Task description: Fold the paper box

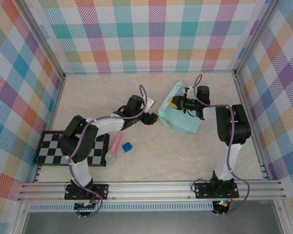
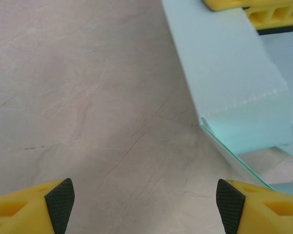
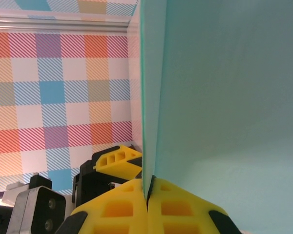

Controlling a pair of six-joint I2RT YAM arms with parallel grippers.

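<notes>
At the far left of the table (image 1: 195, 161) lie a checkered mat (image 1: 53, 148), a pink toy microphone (image 1: 115, 147) and a small blue cube (image 1: 127, 146), none of them part of your job. Next comes your left arm, reaching toward the middle. The left fingers (image 1: 151, 118) stand wide apart and hold nothing. From the left wrist you see both pads (image 2: 58, 200) low over bare table, with the paper box (image 2: 229, 83) ahead and to their right, near but not touching.

The paper box (image 1: 178, 117) sits just right of centre, mint-blue and only partly formed. One panel is raised on edge and leans. Other flaps lie flat on the table around it, and one lower fold shows a crease already made. I judge the folding begun but far from done: the walls are not yet squared up, no flap is tucked, and no closed box shape shows.

To the right, the right fingers (image 1: 173, 103) are pinched shut on the raised panel. The right wrist view shows the thin card edge (image 3: 145, 97) running straight down into the seam between the right fingers (image 3: 122, 204), the broad face of the panel lying to its right. So you hold the box by one wall on the right side, while your open left fingers wait just beside its left edge, likely placed to press or lift the next flap.
</notes>
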